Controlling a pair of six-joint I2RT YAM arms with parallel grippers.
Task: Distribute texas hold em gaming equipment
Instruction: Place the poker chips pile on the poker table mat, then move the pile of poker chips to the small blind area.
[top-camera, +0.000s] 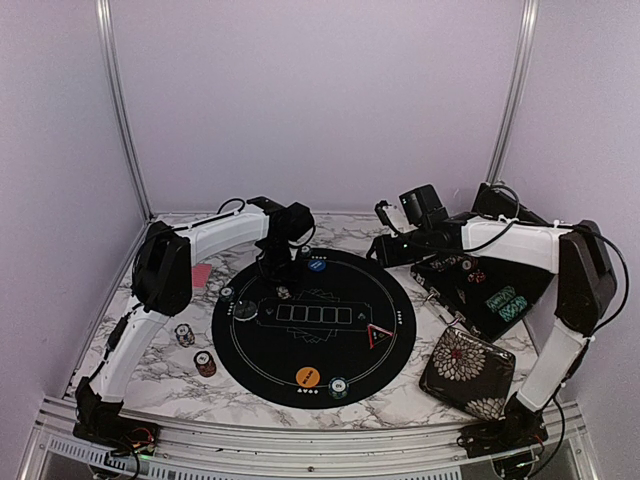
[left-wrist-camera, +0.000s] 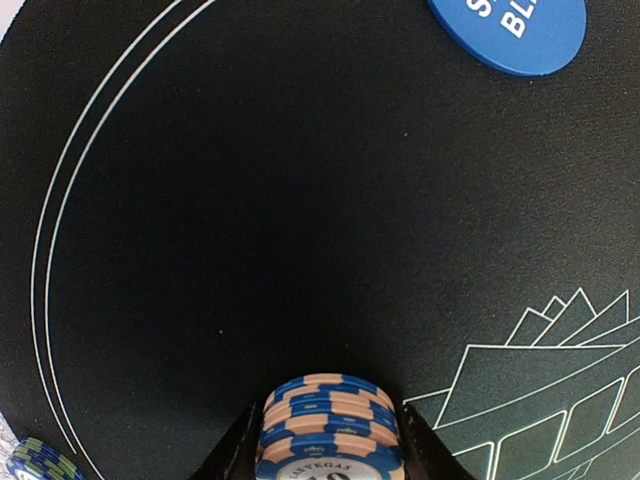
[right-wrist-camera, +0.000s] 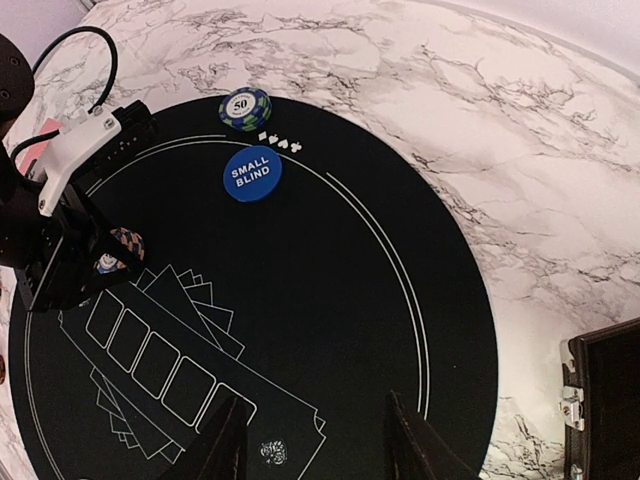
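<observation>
Since several chips were pinched only by their rims, the chip stack (left-wrist-camera: 328, 425) was judged liable to fan apart or shed its lower chips if the hold were loosened above the mat (left-wrist-camera: 250, 250) rather than on it — whether it already rested there could not be told. A tilt at release might send chips rolling onto the printed card boxes (left-wrist-camera: 560, 440) at lower right. The left gripper (left-wrist-camera: 328, 455) was seen closed on the stack at the bottom centre of the left wrist view, the chips lodged between both fingers. The blue disc (left-wrist-camera: 508, 30) lay well apart, upper right. The right gripper (right-wrist-camera: 315, 440) was held open and empty over the mat.
</observation>
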